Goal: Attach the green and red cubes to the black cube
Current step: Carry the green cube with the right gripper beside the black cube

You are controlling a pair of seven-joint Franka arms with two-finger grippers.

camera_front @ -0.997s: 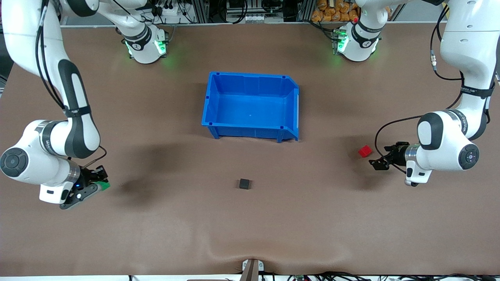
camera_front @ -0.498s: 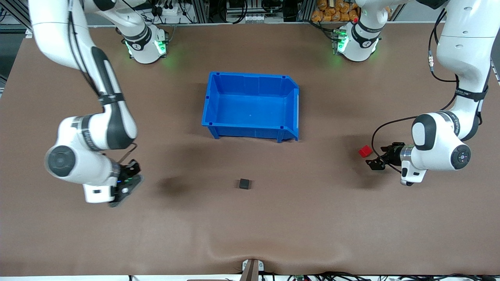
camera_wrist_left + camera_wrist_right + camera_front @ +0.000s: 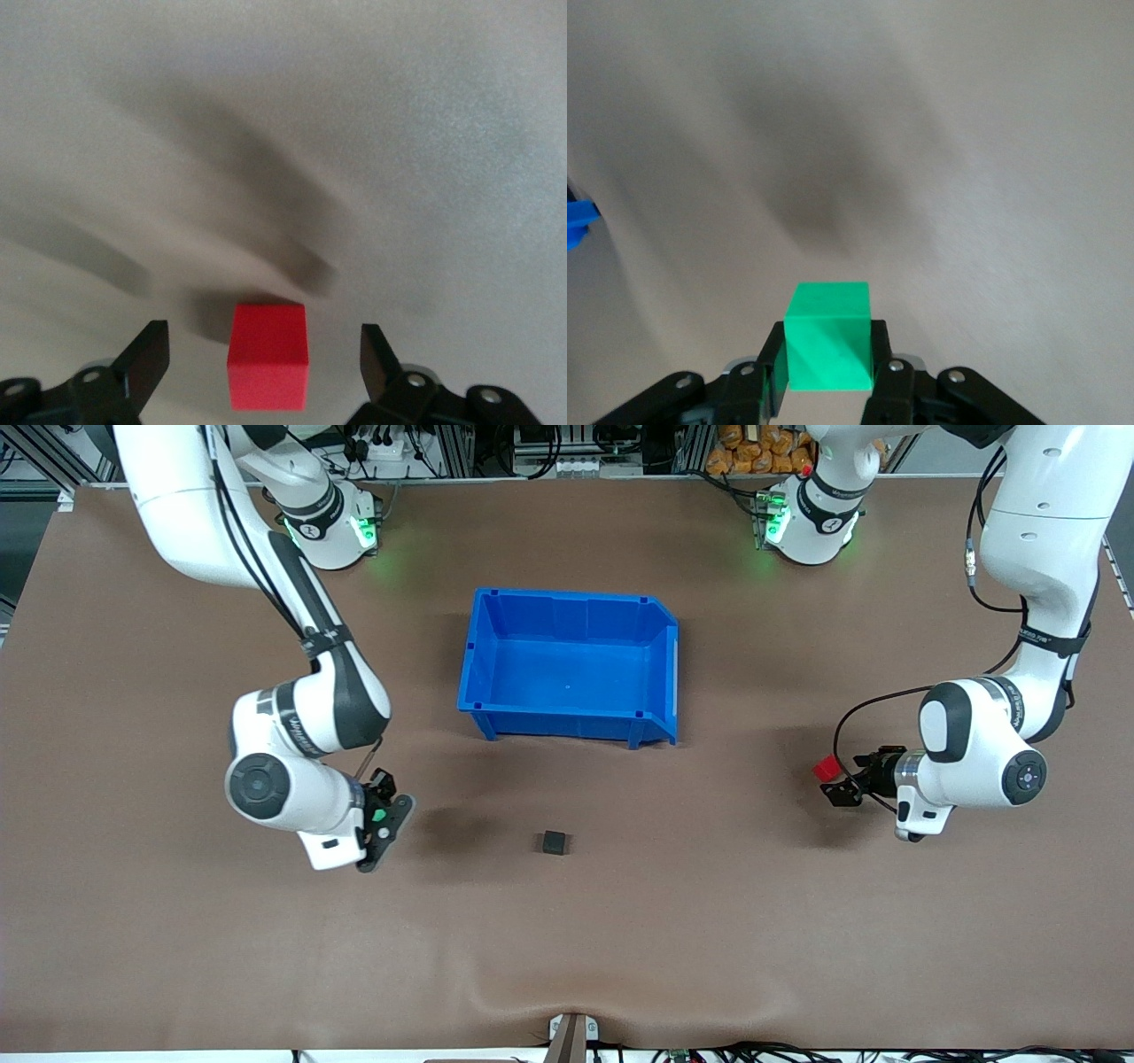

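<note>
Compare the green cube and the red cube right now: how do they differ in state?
The green cube is clamped between the right gripper fingers, carried above the table; the red cube lies on the table, ungrasped. The left gripper is open with a finger on each side of the red cube, touching neither side. Colour differs too. Both look like plain cubes of equal size.

Plain colours, no patterns: green cube [image 3: 829,335], red cube [image 3: 268,356], matte black cube [image 3: 555,842], blue bin [image 3: 570,665] above it, brown table [image 3: 691,921].

Likely robotics lab, aluminium framing [image 3: 567,447], cabling [image 3: 762,1054]
</note>
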